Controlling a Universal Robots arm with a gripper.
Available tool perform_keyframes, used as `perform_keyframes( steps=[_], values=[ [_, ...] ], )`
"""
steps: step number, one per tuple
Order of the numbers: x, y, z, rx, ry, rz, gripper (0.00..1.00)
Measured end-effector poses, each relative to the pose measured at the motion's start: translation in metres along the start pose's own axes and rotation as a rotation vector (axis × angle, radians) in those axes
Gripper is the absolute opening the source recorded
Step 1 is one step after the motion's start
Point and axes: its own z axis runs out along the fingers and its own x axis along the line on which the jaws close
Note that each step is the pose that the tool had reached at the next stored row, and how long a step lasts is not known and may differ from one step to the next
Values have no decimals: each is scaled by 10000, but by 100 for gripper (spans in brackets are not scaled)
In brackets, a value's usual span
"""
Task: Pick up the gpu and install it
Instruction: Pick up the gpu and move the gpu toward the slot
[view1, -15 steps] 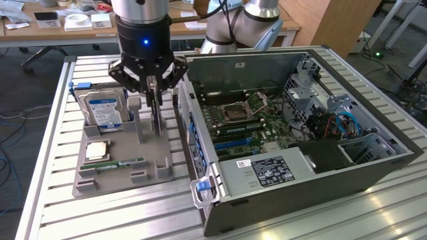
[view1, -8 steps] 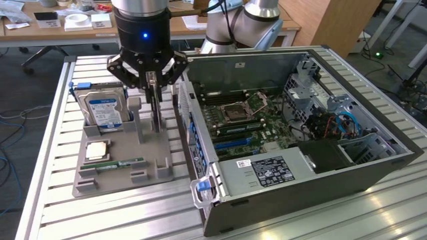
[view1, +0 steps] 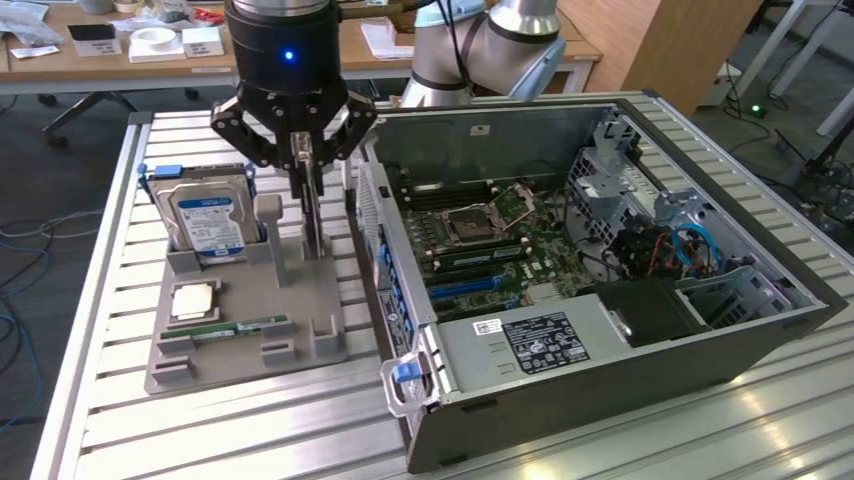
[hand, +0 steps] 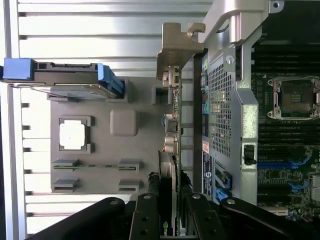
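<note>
Item under inspection: the gpu. It hangs upright with its long edge down, seen edge-on as a thin dark blade, above the side of the grey tray nearest the computer case. Its lower edge is well above the tray surface; it is lifted clear of its slots. In the wrist view its silver bracket is at the end farthest from the fingers.

The gripper is directly above the card and pointing straight down. Its two black fingers sit one on each face of the upper edge, pinching the gpu between them.

Surroundings, working outward:
- A grey post rises from the tray just beside the card, on the exterior view's left.
- Beyond the post a hard drive with a blue label stands upright in its slot.
- A square processor chip lies flat on the tray.
- A narrow green memory stick lies near it.
- The case lies open on its side at the exterior view's right, just beside the card. Its motherboard and processor socket are exposed.
- Tray and case both rest on a slatted aluminium table.
</note>
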Motion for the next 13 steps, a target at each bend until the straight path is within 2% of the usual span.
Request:
perform_keyframes(
  steps=[13],
  values=[
    [-3, 8, -177, -1, 0, 0, 26]
  ],
)
